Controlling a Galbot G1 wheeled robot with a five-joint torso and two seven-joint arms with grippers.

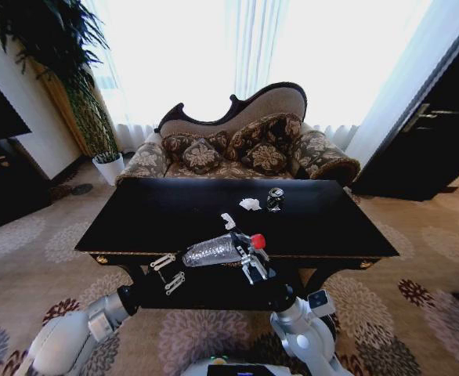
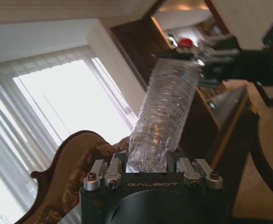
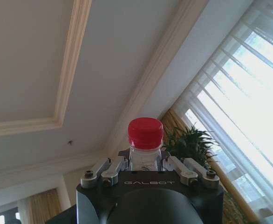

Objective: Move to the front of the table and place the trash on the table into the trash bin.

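Bottle (image 1: 214, 250) of clear crushed plastic hangs in the air just in front of the table's (image 1: 135, 223) front edge, lying nearly level in the head view, its long axis running across the robot's front with the red cap (image 1: 258, 240) toward the robot's right and slightly higher than the base. The right gripper (image 1: 254, 252) holds it at the neck end, its jaws pinching the bottle just under the cap; in the right wrist view the cap (image 3: 146, 133) stands up between the fingers against the ceiling. The left gripper (image 1: 169, 272) sits at the base end, and in the left wrist view the bottle's base (image 2: 148, 156) lies between its jaws; whether they press on it I cannot tell. On the glossy black tabletop behind lie a crumpled white paper scrap (image 1: 250, 204), a smaller paper scrap (image 1: 228, 221) nearer the front edge, and a small black can with a silver top (image 1: 275, 199) just beside the first scrap. A patterned sofa (image 1: 237, 145) stands behind the table.
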